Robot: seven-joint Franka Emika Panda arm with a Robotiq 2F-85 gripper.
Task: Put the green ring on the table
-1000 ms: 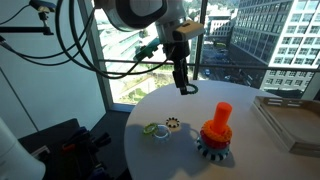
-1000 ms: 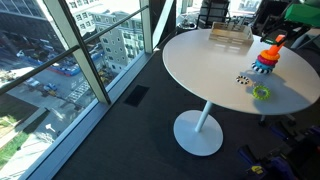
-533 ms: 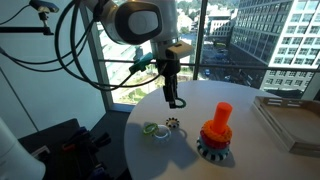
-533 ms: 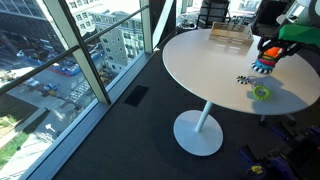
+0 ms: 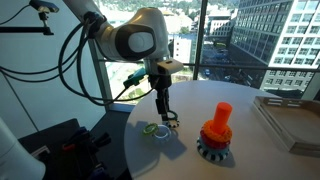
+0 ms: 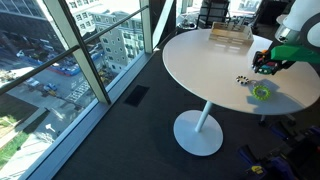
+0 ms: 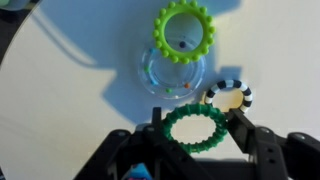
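The gripper [image 7: 197,130] is clamped on the green ring [image 7: 196,109], held flat between its fingers, with the table [image 7: 60,90] directly beneath and the striped ring [image 7: 230,96] just ahead.

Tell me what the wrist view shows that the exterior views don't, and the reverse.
Only the wrist view shows plainly the green ring sitting between the fingers of the tool, and a clear ring overlapping the light green gear ring. Only the exterior views show the arm, the orange-topped stacking toy, the tan tray and the pedestal under the table. Both share the white table, the light green gear ring and the black-and-white ring lying close by the tool.
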